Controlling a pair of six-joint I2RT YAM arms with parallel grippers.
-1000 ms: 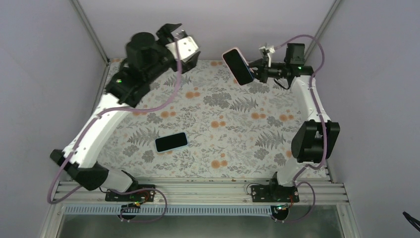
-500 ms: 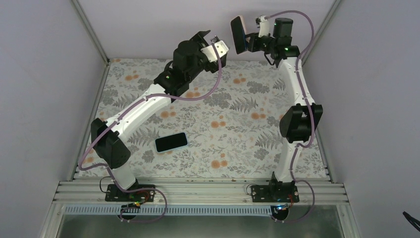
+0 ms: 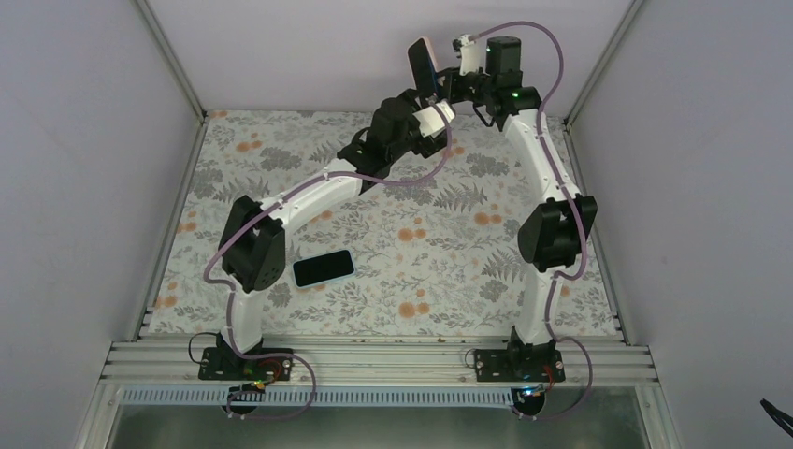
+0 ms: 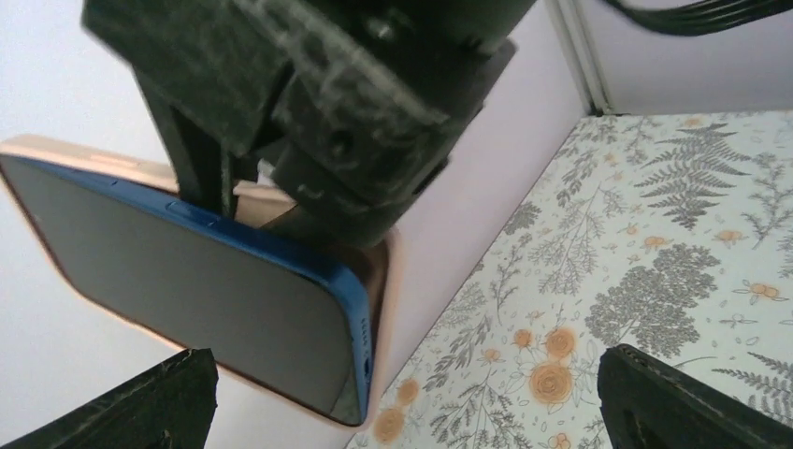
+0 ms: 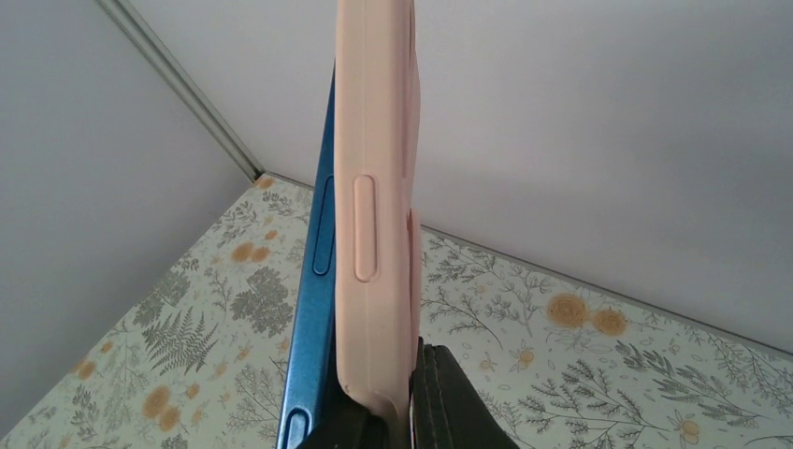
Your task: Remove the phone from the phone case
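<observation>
Left gripper [image 3: 419,97] swung to the far edge, jaws apart; my right gripper [image 5: 407,416] clamps the case [image 5: 374,187]. Next, I should pull the phone [image 4: 206,281].

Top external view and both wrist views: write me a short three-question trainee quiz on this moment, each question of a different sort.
1. Multiple choice: which hand holds the blue phone in its peach-pink soft case up in the air? A) left B) right C) neither
2. True or false: the left hand is shut on that cased phone.
3. Short answer: what lies flat on the floral table mat beside the left arm?
Key: 1 B, the right hand. 2 False: the left hand stands open, not touching it. 3 A second dark-screened phone with a light-blue rim.
</observation>
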